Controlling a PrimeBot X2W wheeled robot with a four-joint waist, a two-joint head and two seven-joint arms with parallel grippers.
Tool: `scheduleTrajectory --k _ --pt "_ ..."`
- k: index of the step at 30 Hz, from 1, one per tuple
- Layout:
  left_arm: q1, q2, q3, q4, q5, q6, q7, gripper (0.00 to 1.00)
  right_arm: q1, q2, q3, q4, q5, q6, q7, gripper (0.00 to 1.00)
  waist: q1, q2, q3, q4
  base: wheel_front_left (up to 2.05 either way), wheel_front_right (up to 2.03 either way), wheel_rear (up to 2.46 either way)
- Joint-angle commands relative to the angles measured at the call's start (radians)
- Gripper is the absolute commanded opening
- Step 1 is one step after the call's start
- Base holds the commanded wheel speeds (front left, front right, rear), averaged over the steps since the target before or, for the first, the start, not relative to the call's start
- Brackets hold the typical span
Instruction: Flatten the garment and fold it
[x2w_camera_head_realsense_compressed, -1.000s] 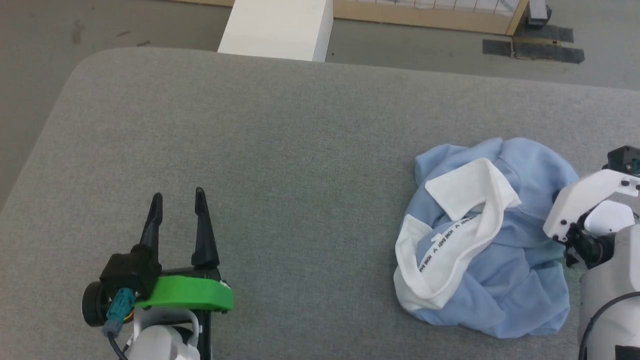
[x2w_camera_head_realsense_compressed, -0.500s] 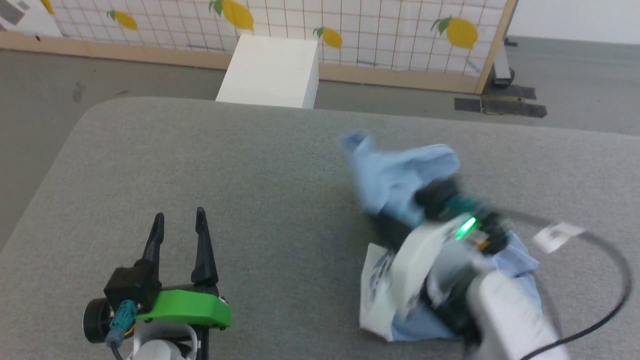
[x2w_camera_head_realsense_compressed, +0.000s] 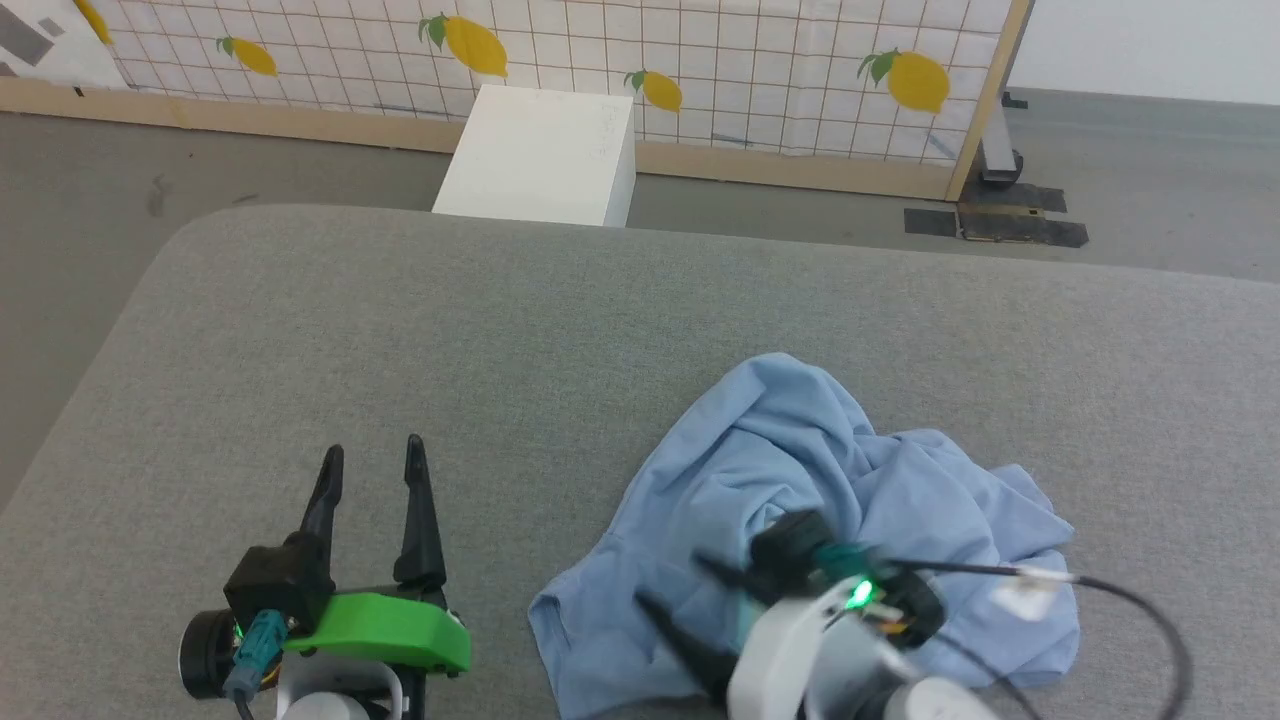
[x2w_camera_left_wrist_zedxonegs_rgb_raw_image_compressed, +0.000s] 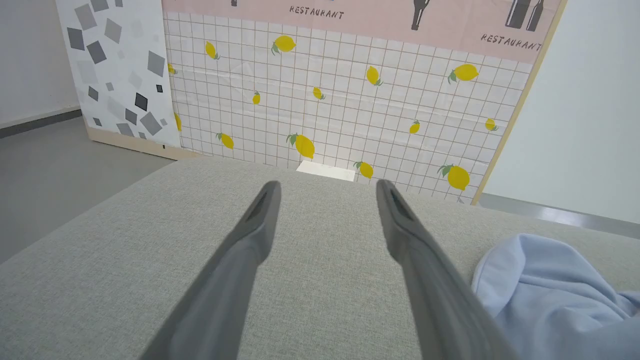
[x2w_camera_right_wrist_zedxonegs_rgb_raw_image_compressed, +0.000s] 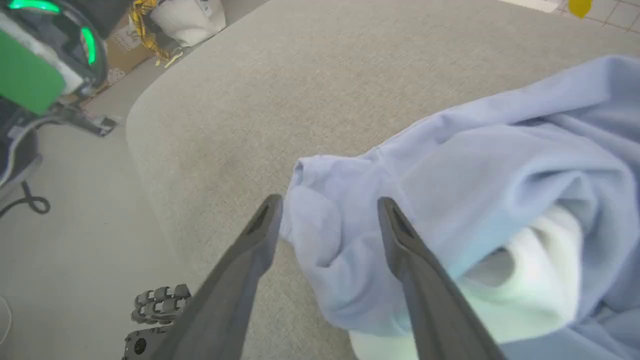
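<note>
The garment (x2w_camera_head_realsense_compressed: 820, 480) is sitting in a crumpled heap around 5 o'clock on the grey padded table (x2w_camera_head_realsense_compressed: 500, 320) in the head view, with its near hem pretty close to the table's front edge. The right gripper (x2w_camera_head_realsense_compressed: 672, 583) hangs over the heap's 7 o'clock side, fingers spread wide. In the right wrist view a blue fold lies between the tips without being pinched. That fold is near the table's rounded edge, with floor beyond at 8 o'clock. The left gripper (x2w_camera_head_realsense_compressed: 372, 455) is at 7 o'clock over bare table, fingers apart too, well apart from the cloth. Loads of open table from 9 through 1 o'clock, out to the rounded corner at 10. A white box (x2w_camera_head_realsense_compressed: 540, 155) stands past the far edge at 12.
</note>
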Motion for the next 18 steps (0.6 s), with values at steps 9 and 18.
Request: scheduleTrajectory --k 9,18 --pt "0.012 -0.002 -0.037 0.066 -0.005 -0.045 -0.003 1.0 0.035 -0.001 -0.372 -0.153 -0.046 -0.002 -0.286 1.0 0.0 0.0 0.008 -0.03 0.0 0.0 0.0" --pt "0.017 0.067 -0.195 0.153 -0.055 -0.156 0.289 1.0 0.108 -0.001 -0.581 -0.122 -0.106 -0.002 -0.29 1.0 0.0 0.0 0.017 -0.062 0.0 0.0 0.0"
